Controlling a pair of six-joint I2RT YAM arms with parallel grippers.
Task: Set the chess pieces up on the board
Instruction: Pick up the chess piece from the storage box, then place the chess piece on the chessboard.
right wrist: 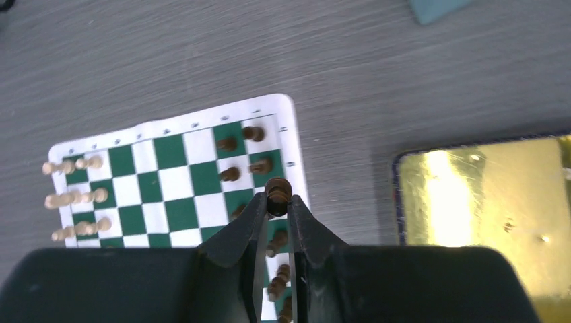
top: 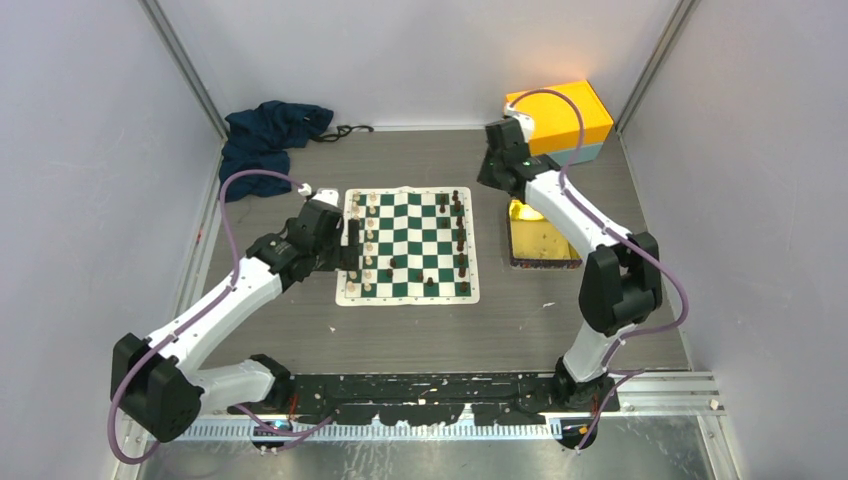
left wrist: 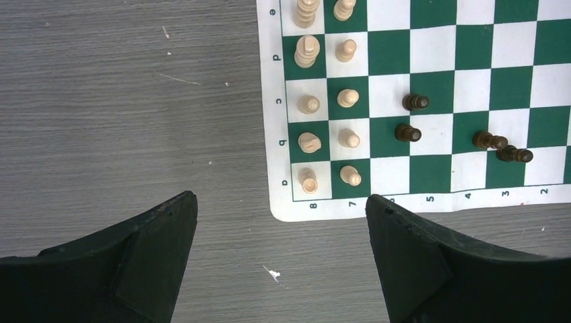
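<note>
1. Top view: the board (top: 408, 245) lies flat mid-table (top: 300, 330). Cream pieces (top: 368, 245) stand in two files along its left side. Dark pieces (top: 461, 240) line its right side, with a few loose in the near middle squares. A gold tray (top: 545, 240) sits just right of the board, with the right arm crossing over it. An orange and teal box (top: 570, 115) stands at the far right and a dark blue cloth (top: 265, 135) lies far left. No writing can be read here.
2. Left wrist view: the board's cream border carries small letters, e, d and c legible, and the numerals 8, 7, 5, 4, 3, 2. A fingertip covers the spot between 7 and 5. The left gripper (left wrist: 281, 202) hangs over the board's corner, fingers wide apart with nothing between them.
3. Right wrist view: the right gripper (right wrist: 277, 205) has its fingers narrow, pinching one dark piece (right wrist: 278, 188) upright, above the board's right edge beside the tray. The border marks are too small to read.
</note>
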